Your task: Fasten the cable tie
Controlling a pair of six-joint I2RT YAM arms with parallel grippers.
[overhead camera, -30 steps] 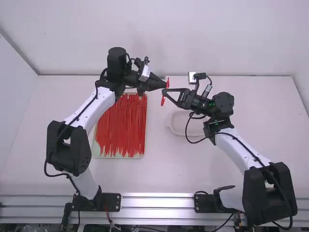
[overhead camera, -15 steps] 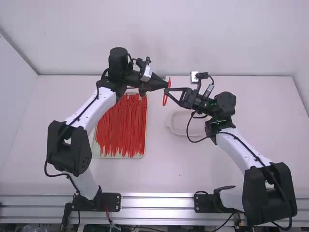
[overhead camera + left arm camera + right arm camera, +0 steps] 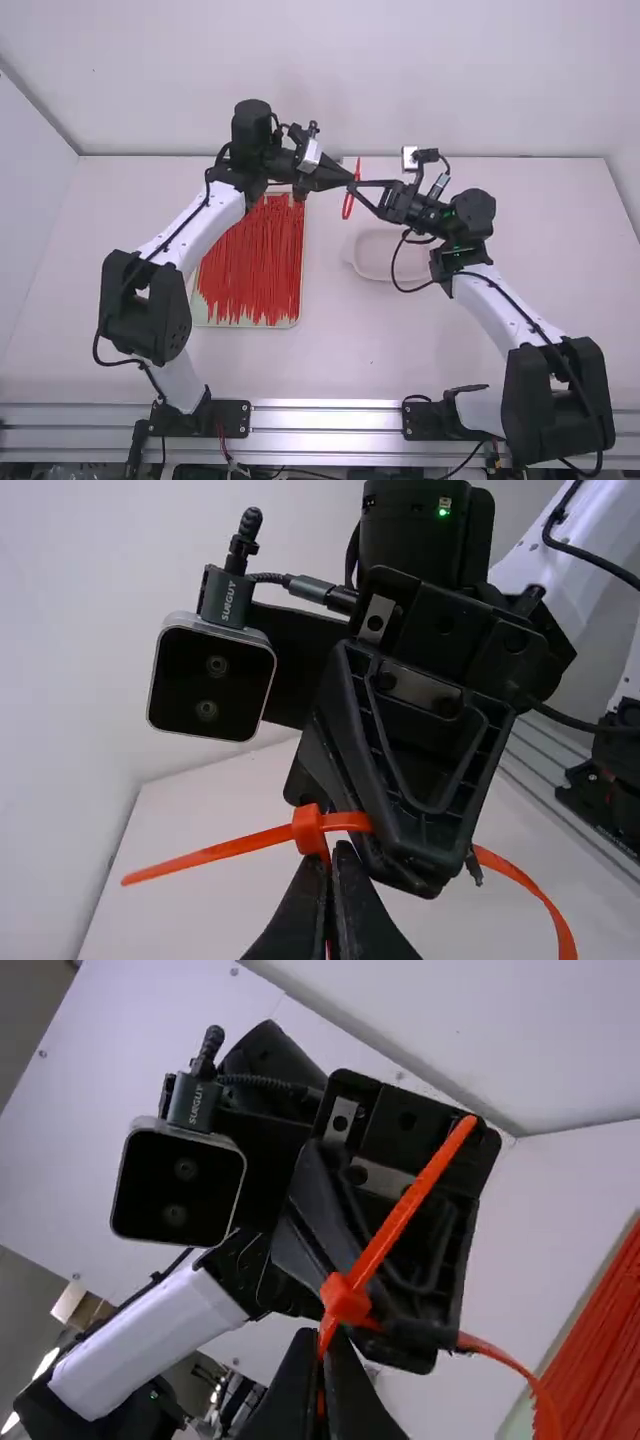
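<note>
A single red cable tie (image 3: 348,198) was held in the air just off the far right corner of the tray (image 3: 246,324) – the flat one carrying a spread of loose red ties (image 3: 255,250) – and both arms met at it. The left gripper (image 3: 327,905) had its fingers pressed together on the strap right below the tie's square head (image 3: 307,828). The right gripper (image 3: 322,1375), reaching in from the side away from the tray, was likewise clamped on the strap under the head. The tail stuck out past the head on one side, and a curved loop swung away on the other. A shallow white dish (image 3: 372,262) sat on the table (image 3: 560,230) to the right of the tray, near it but apart
</note>
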